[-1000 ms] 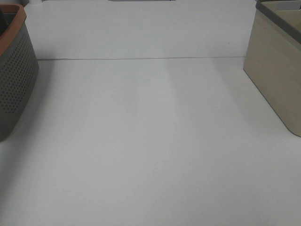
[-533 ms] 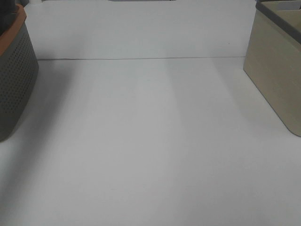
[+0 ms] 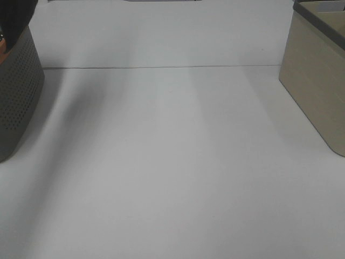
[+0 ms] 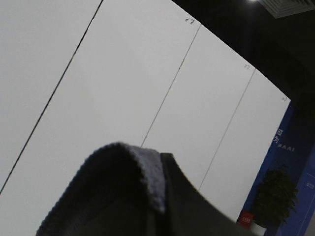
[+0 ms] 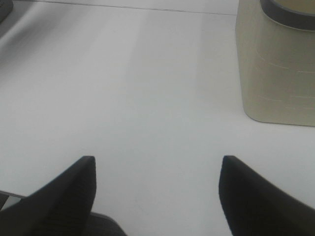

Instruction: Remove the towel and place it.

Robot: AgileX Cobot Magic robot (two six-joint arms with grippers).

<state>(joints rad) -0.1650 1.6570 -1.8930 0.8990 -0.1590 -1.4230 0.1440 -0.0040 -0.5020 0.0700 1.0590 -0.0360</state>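
Note:
The towel [image 4: 106, 189], a dark terry cloth with a hemmed edge, is folded over a dark finger of my left gripper [image 4: 160, 167], which is shut on it. This wrist camera looks up at wall panels. In the high view a dark mass [image 3: 16, 16], apparently the towel, shows at the top left corner above the grey basket [image 3: 19, 91]; the gripper itself cannot be made out there. My right gripper [image 5: 157, 164] hangs open over the bare white table [image 5: 147, 98], with nothing between its fingers.
The grey perforated basket stands at the table's left edge. A beige bin [image 3: 318, 91] with a dark rim stands at the right, also seen as the beige bin [image 5: 275, 64] in the right wrist view. The white table [image 3: 172, 162] stretches between them.
A dark mass has risen over the grey basket at the top left and now hides its orange rim. Its shadow on the table has spread. The right gripper has not moved.

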